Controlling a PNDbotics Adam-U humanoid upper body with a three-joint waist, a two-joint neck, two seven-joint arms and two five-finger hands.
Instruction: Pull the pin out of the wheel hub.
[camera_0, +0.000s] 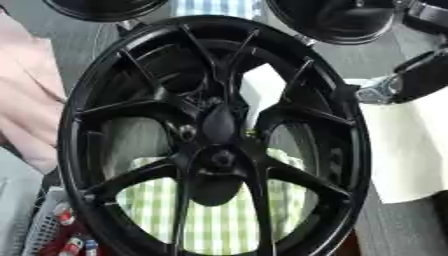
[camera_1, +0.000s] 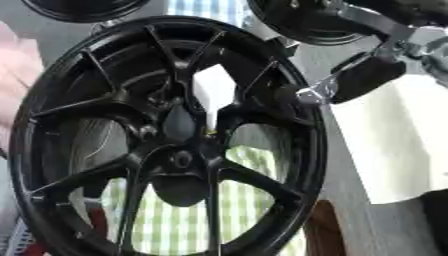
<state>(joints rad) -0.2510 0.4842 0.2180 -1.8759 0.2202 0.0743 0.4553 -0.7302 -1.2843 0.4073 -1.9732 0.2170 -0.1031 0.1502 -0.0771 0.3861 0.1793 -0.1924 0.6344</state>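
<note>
A large black wheel hub filled most of the frame, standing nearly face-on to the camera, its thin paired spokes running out from a dark centre just below the middle. A very small yellowish spot showed beside the centre, right of the central boss; whether it was the pin could not be told. The robot's right hand came in from the upper right, a black and silver shape lying against the hub's right rim; how its fingers stood could not be told. Behind the spokes, in the lower middle, lay a green-and-white checked cloth, and a white sheet covered the right side. A pale pink sleeve occupied the left edge.
</note>
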